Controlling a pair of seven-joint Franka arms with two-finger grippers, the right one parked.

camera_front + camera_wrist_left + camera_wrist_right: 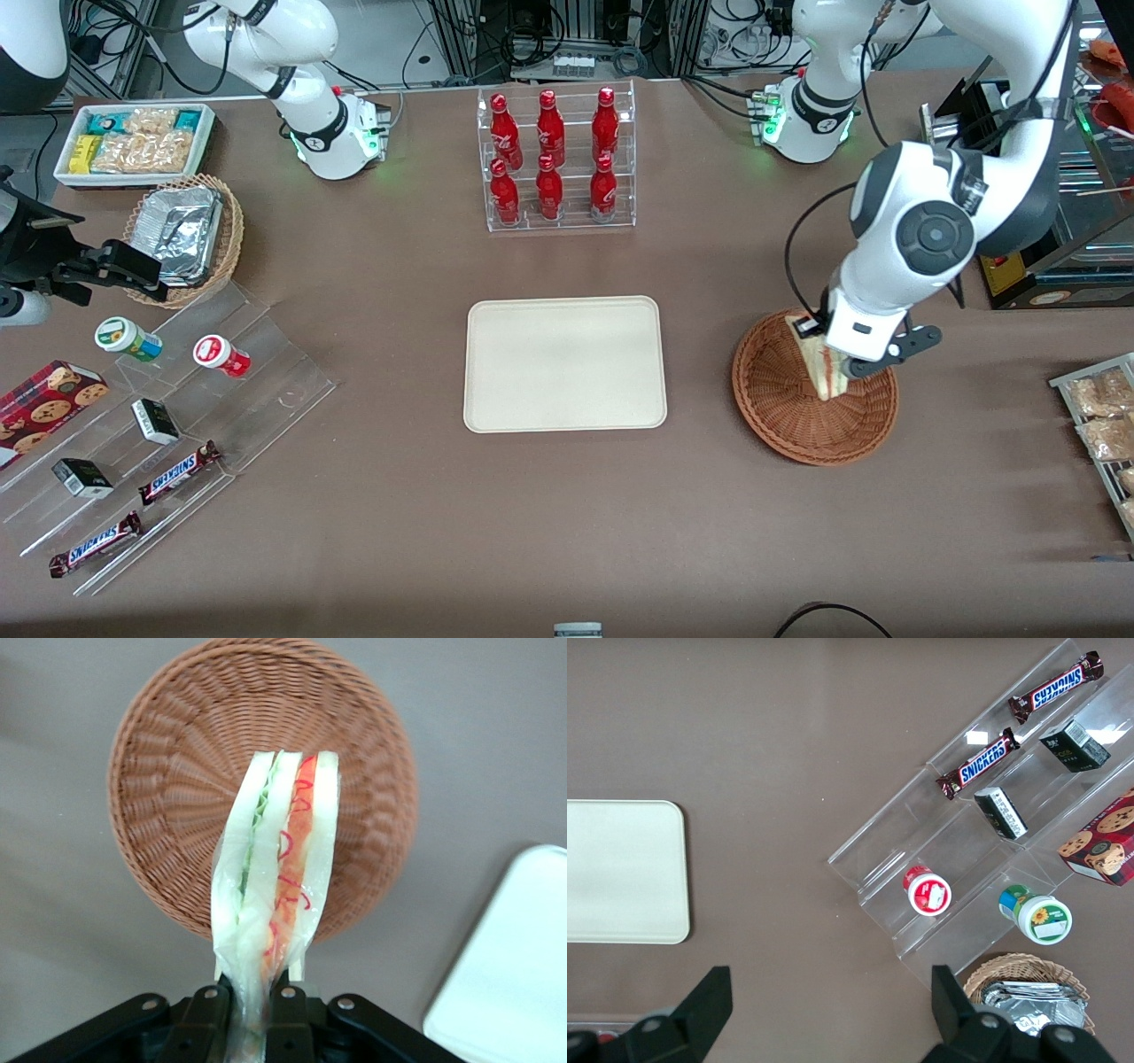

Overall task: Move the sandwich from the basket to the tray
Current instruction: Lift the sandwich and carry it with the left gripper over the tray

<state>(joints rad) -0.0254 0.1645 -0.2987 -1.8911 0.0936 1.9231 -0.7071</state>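
Snickers bars [177, 473] on a clear stepped display [168, 416] lie nearest the front camera, at the parked arm's end of the desk. Farther up that end sit a tan wicker basket of foil trays [184, 237] and a white bin of snack packets [135, 142]. At the desk's middle lies the cream tray [565, 364], bare, with a rack of red bottles [555, 159] farther from the camera. Toward the working arm's end, the left arm's gripper [840, 361] hangs over the reddish-brown wicker basket [813, 390], clamped on the sandwich [826, 370], which looks lifted clear of the weave.

From the left wrist, the fingers [213, 1014] pinch one end of the wrapped sandwich [279, 859]; its long axis runs straight out from the gripper [248, 1019], its red and green filling showing edge-on. The basket [177, 771] lies below, with no other item seen in it, and a corner of the tray [509, 966] shows beside it.

From the right wrist, the tray [620, 873], the snack display [992, 815] and the basket of foil trays appear.

The coming carry likely turns on one relation: the tray lies sideways from the gripper, toward the desk's middle, with open desk between basket rim and tray edge.
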